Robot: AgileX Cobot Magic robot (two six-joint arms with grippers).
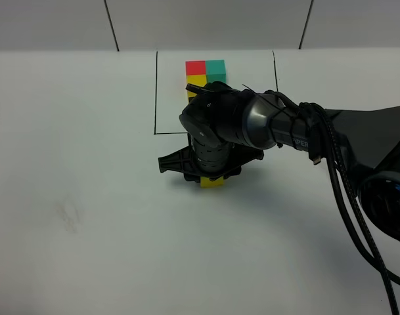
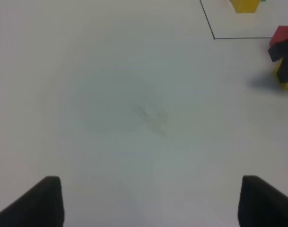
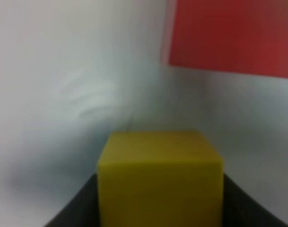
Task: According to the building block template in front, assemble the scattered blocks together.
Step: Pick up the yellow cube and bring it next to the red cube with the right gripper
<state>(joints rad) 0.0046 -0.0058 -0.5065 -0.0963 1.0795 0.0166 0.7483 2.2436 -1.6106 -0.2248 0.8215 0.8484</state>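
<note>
At 6 o'clock of the building block template (image 1: 206,71), my right gripper (image 1: 211,178) clamps the yellow cube (image 3: 160,177); red cube (image 3: 231,35) near. My left gripper (image 2: 151,201) gapes, holding nothing.

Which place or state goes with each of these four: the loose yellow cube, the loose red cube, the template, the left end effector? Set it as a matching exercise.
Column one:
1. loose yellow cube
2. loose red cube
3. building block template
4. left end effector

Column two:
A. inside the drawn black rectangle
B. open over bare table, holding nothing
C. between the right end effector's fingers
D. on the table just beyond the gripped cube

Pairs: 1-C, 2-D, 3-A, 4-B
</note>
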